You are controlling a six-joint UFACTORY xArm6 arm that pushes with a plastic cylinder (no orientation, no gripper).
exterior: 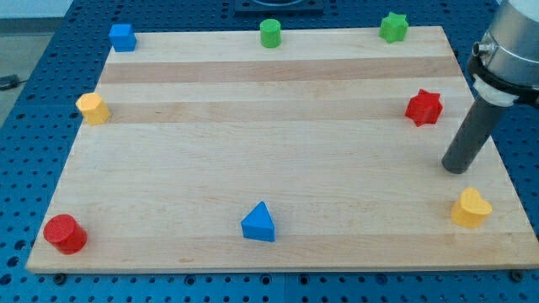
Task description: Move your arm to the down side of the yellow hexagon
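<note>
The yellow hexagon [93, 108] sits at the left edge of the wooden board [278, 143], about a third of the way down. My tip [456, 168] rests on the board near its right edge, far to the right of the hexagon. It stands below and right of the red star [424, 107] and above the yellow heart [470, 208], touching neither.
A blue cube [123, 37] is at the top left corner, a green cylinder [270, 34] at top middle, a green star [392, 28] at top right. A red cylinder [65, 234] sits at bottom left, a blue triangle [258, 223] at bottom middle.
</note>
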